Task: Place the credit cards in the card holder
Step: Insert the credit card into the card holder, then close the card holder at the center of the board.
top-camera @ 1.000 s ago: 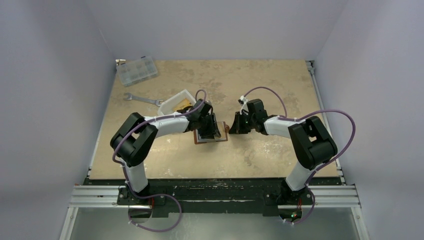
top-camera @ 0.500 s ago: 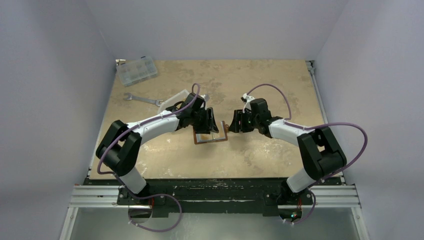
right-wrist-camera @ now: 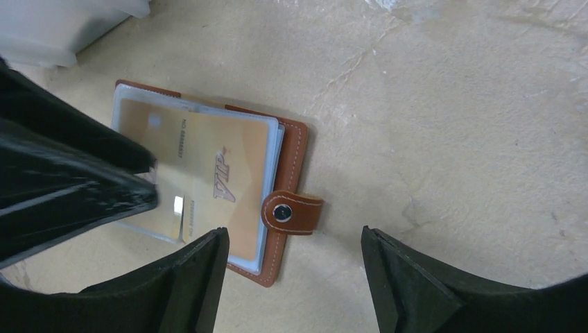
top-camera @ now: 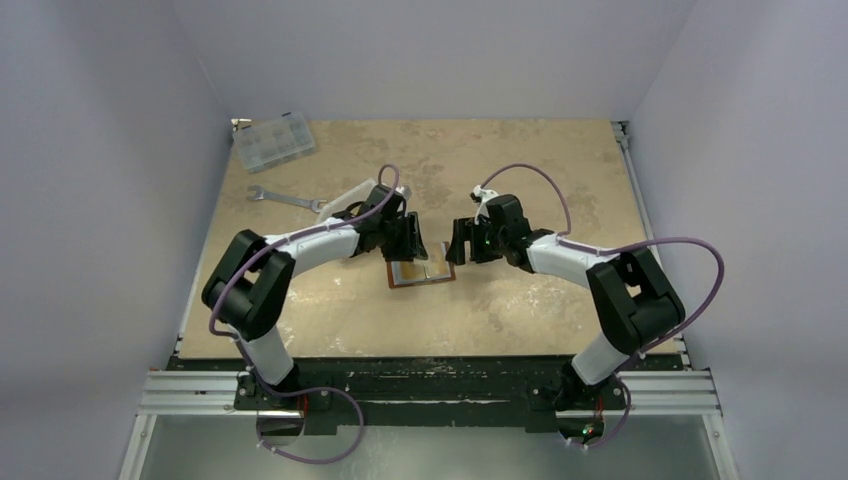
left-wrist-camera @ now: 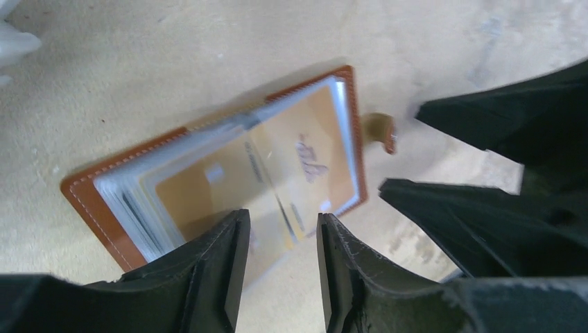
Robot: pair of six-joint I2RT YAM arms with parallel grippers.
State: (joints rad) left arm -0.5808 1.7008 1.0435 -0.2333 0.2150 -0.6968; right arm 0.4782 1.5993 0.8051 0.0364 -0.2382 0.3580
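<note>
The card holder lies open on the table, brown leather around clear sleeves. An orange-yellow credit card sits in the top sleeve, and the same card fills the left wrist view. A second card edge with a chip shows at the sleeve's near side. My left gripper hovers part open over the holder's far edge, nothing pinched. My right gripper stands wide open just off the snap tab, touching nothing. From above, the left gripper and right gripper face each other over the holder.
A white tray sits behind the left arm, half hidden by it. A silver wrench lies to its left. A clear compartmented box stands at the far left corner.
My right gripper has opened and let go at the holder's right edge. My left gripper has drawn back off the holder towards the far side, baring the card.
</note>
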